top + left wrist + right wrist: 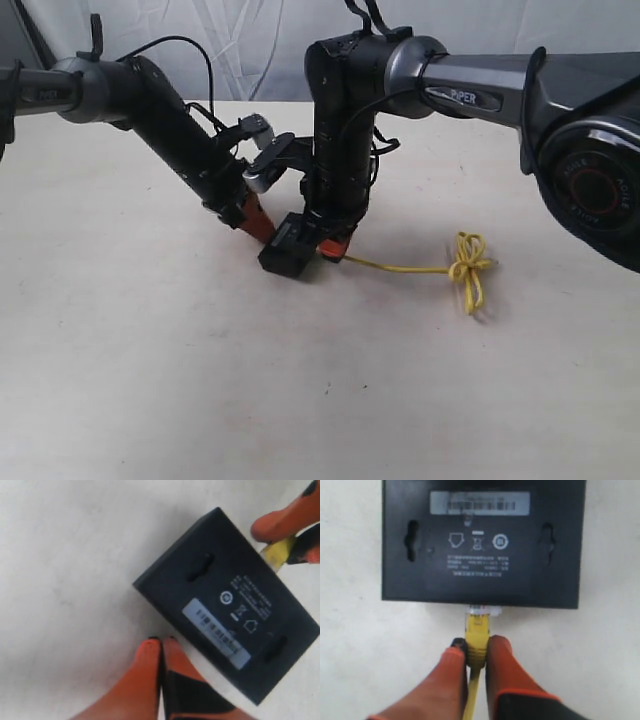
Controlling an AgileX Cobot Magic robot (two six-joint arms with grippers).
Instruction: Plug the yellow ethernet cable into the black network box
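Note:
The black network box [287, 249] lies flat on the table, label side up [480, 540] [227, 607]. My right gripper [476, 645] is shut on the yellow boot of the yellow ethernet cable [477, 635]. Its clear plug tip [482, 612] sits at the box's near edge, partly in a port. The cable runs right to a loose knot [468, 268]. My left gripper [161, 641] is shut with nothing in it, its tips beside the box's long side without clearly touching it. In the left wrist view the right gripper's fingers [280, 522] and cable boot [276, 555] show at the box's far end.
The pale tabletop [150, 380] surrounds the box. Both arms [170, 120] [345, 130] lean in over the centre. A white curtain [260, 40] hangs behind the table.

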